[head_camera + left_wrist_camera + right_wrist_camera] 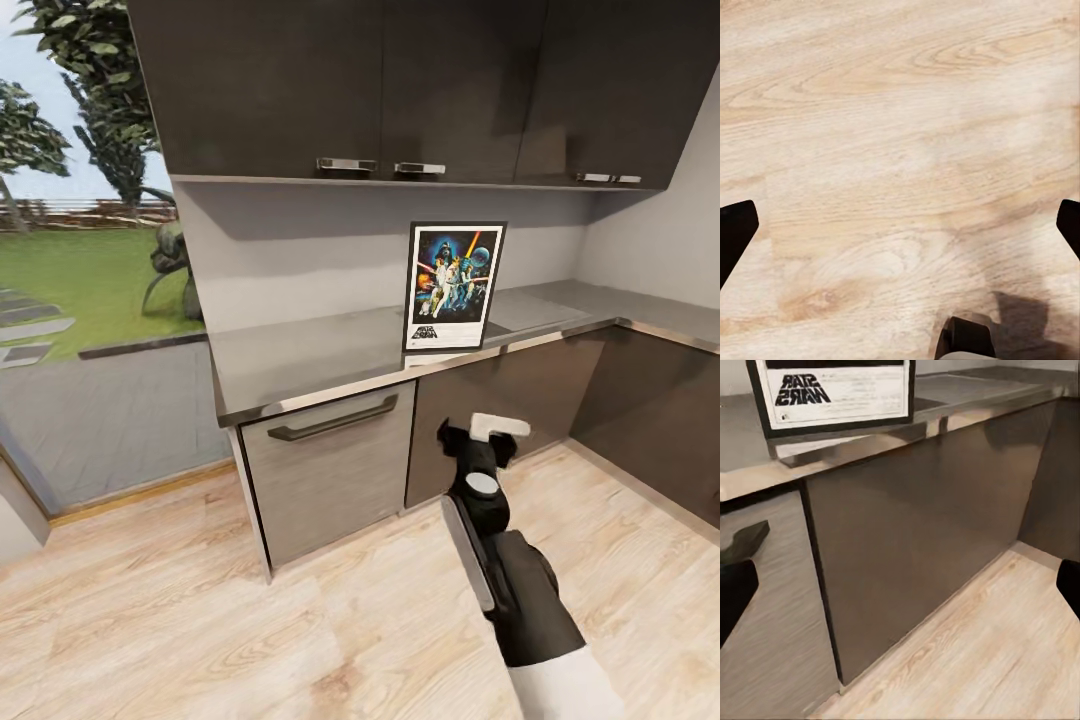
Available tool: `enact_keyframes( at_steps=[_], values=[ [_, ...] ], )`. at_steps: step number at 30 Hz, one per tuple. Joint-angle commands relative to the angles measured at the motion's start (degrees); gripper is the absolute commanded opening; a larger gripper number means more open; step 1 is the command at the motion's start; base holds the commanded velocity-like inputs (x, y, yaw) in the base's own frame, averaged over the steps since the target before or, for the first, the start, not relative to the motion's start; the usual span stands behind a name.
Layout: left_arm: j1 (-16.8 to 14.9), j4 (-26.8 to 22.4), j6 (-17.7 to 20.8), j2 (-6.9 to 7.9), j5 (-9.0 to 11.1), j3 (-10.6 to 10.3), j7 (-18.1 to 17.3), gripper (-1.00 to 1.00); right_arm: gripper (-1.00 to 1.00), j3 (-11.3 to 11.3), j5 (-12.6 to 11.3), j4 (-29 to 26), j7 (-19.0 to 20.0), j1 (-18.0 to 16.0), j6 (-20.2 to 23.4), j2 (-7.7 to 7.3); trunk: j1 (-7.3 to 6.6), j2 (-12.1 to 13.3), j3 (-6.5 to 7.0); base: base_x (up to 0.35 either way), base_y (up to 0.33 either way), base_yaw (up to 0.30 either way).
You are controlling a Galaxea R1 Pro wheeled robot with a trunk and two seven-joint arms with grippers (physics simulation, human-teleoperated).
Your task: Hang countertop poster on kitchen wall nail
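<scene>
The poster stands upright near the front edge of the kitchen countertop, showing its black frame, white border and "STAR WARS" lettering. Its lower part appears in the right wrist view, above the dark cabinet front. My right gripper hangs below and in front of the counter edge, under the poster and apart from it. It is open, with dark fingertips wide apart and nothing between them. My left gripper is open too and faces the pale wood floor.
Glossy black upper cabinets hang over the counter. A lighter drawer front with a bar handle sits to the left of the dark door. The counter turns along the right wall. A tall window at the left looks out on a garden.
</scene>
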Motion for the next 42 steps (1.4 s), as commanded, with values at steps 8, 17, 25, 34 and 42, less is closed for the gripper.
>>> enact_keyframes(
  at_steps=[8,17,25,34,42],
  values=[
    [0.0,-0.1,-0.1,-0.01,0.1,0.0,0.0,1.00,1.00,10.5,-12.0,7.8,-13.1,-11.8,1.0,0.91,0.00,0.0,-0.05,0.000,0.000,0.000],
    [0.0,-0.1,-0.1,-0.02,0.1,0.0,0.0,1.00,1.00,11.0,-12.6,7.8,-13.6,-12.3,0.9,0.99,0.00,0.0,-0.05,0.000,0.000,0.103],
    [0.0,-0.1,-0.1,-0.01,0.2,0.0,0.0,1.00,1.00,11.0,-12.6,7.8,-13.6,-12.3,0.9,1.00,0.00,0.0,-0.05,0.000,0.000,0.273],
    [0.0,-0.1,-0.1,-0.01,0.2,0.0,0.0,1.00,1.00,10.9,-12.5,7.8,-13.6,-12.3,0.9,0.94,0.00,0.0,-0.05,0.000,0.000,0.162],
    [0.0,-0.2,-0.1,-0.01,0.1,0.0,0.0,1.00,1.00,10.8,-12.3,8.3,-13.6,-12.3,0.8,0.84,0.00,0.0,-0.05,0.097,0.000,0.018]
  ],
)
